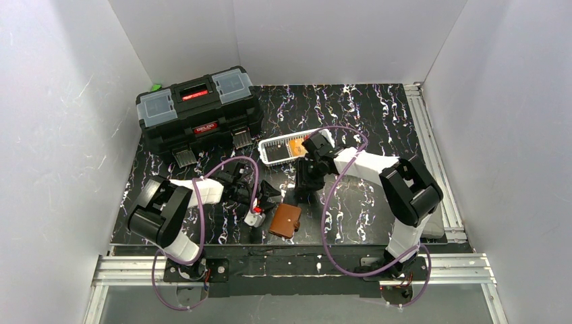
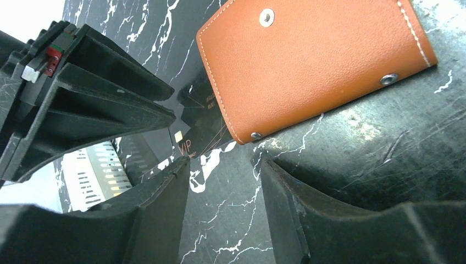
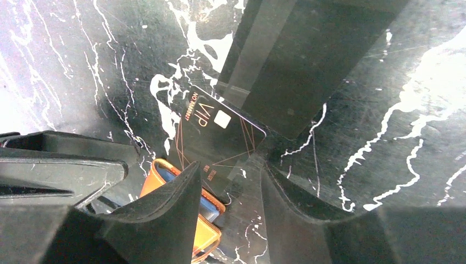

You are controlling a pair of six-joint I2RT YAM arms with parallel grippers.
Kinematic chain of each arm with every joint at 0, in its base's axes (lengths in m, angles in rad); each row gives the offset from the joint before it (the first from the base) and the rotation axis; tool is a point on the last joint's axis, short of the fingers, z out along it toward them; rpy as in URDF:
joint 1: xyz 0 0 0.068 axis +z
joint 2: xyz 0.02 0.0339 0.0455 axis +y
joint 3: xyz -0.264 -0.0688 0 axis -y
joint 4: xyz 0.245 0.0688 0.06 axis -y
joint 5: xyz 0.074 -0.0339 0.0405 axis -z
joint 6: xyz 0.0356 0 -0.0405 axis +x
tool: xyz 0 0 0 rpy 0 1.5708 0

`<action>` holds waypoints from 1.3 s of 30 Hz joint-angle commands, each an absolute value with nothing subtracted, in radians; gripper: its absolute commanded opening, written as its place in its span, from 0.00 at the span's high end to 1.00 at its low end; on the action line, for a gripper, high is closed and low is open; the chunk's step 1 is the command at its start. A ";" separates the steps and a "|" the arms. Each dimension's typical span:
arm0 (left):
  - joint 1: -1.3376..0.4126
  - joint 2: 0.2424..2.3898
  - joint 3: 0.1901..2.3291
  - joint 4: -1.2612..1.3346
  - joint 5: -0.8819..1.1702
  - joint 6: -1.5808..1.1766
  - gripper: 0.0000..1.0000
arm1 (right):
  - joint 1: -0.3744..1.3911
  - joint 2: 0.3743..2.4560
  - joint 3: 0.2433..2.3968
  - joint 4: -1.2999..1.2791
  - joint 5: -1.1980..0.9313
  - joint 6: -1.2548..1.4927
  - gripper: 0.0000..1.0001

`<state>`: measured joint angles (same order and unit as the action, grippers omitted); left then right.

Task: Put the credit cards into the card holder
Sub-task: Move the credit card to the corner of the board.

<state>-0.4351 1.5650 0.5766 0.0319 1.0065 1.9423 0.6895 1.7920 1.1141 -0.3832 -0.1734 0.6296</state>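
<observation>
R hand just over VIP card, partly under card holder.

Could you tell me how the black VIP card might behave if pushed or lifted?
The card looks thin, so probably light and awkward to lift. Its glossy face on the polished table suggests easy sliding. Pushed, it may nudge the wallet overlapping it.

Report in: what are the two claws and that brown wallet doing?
Left gripper open, empty. Right gripper open over black VIP plastic card, poking out at edge of brown leather card holder. Nothing blocking.
</observation>
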 commanded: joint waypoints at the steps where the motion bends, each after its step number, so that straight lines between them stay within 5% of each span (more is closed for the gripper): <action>1: -0.433 1.567 0.542 0.025 0.976 1.943 0.50 | 0.704 1.826 1.104 -0.331 -0.254 0.668 0.50; 27: -0.382 1.554 0.476 -0.024 0.995 2.134 0.51 | 0.761 2.033 1.313 -0.352 -0.408 0.672 0.55; 30: -0.351 1.515 0.429 0.150 1.007 2.060 0.61 | 0.679 1.972 1.334 -0.368 -0.388 0.647 0.56; 33: -0.294 1.452 0.405 -0.039 1.062 2.166 0.58 | 0.665 2.042 1.541 -0.411 -0.335 0.581 0.59; 39: -0.291 1.395 0.504 -0.355 1.077 2.186 0.50 | 0.687 2.099 1.595 -0.416 -0.293 0.551 0.60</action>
<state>-0.2966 1.4387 0.4519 -0.0414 1.0424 2.1010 0.6617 2.0575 1.5570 -0.3916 -0.3340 0.5976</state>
